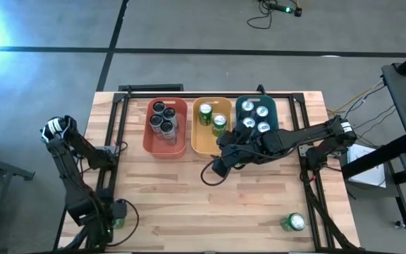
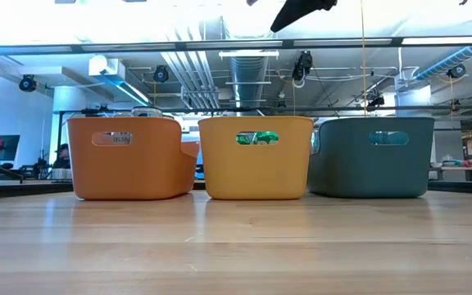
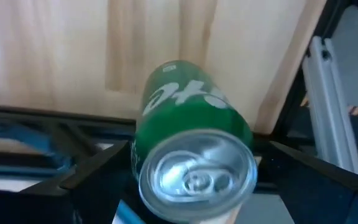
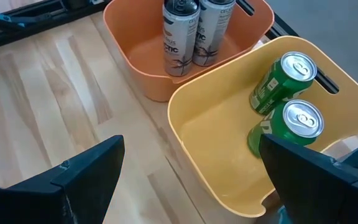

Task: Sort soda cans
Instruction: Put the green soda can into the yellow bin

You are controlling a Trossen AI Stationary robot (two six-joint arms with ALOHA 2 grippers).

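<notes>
We log the wooden desk [image 1: 259, 204] first, with three tubs in a row toward its far edge. We take the yellow tub [image 1: 200, 142] as landmark: the red tub [image 1: 152, 141] sits just beside it on one side, the teal tub [image 1: 240, 106] just beside it on the other.

Right arm reaches over the desk from the teal tub's side. Right claw [image 1: 220, 166] hangs just in front of the yellow tub's near wall, fingers spread wide with nothing between them; its wrist view looks down past both fingers [image 4: 86, 171] into the yellow and red tubs.

Left arm is folded back at the desk's near corner, well apart from the yellow tub, on the red tub's side. Left claw [image 1: 115, 217] holds a green can [image 3: 191, 146]: in its wrist view the can lies between the two fingers [image 3: 95, 171], silver end toward the camera.

Cans, by tub:
- yellow tub: two green cans [image 1: 212, 120], standing, close together; through the handle slot in the low view we see green.
- red tub: dark-topped cans [image 1: 163, 118], clustered toward its far end; exact count unclear.
- teal tub: four silver-topped cans [image 1: 256, 118].
- one loose green can on the desk [image 1: 293, 223], near the front edge, well apart from the yellow tub, on the teal tub's side.
</notes>
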